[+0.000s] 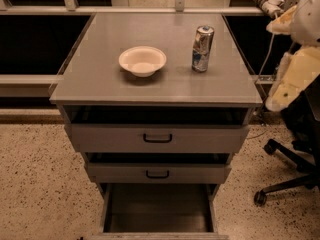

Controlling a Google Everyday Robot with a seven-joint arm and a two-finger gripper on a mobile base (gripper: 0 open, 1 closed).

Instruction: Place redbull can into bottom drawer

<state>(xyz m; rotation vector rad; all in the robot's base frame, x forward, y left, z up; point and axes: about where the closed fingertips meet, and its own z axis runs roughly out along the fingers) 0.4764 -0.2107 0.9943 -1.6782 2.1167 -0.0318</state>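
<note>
Grey metal cabinet, three drawers, seen from the front and above. The redbull can (202,49) stands upright on the cabinet top (100,79), right of centre and toward the back. The white bowl (142,60) sits to its left, apart from it.

The bottom drawer (157,209) is pulled well out, with a bare floor and nothing visible inside. The top drawer (115,139) and middle drawer (115,174) stand slightly out above it.

The cream gripper of the arm (292,81) shows, at the right edge and clear of the cabinet. The gripper is fully open and carries nothing. It does not have the can, which stands free.

Handling, as a guess: thin metal, light if empty, smooth and shiny, so it is likely to slip in a loose hold and dent under a hard one. It is tall and narrow, so a nudge near the top could tip it. Best taken across the body at mid-height, approaching from the right, away from the bowl.

An office chair base (287,179) stands on the floor to the right.
</note>
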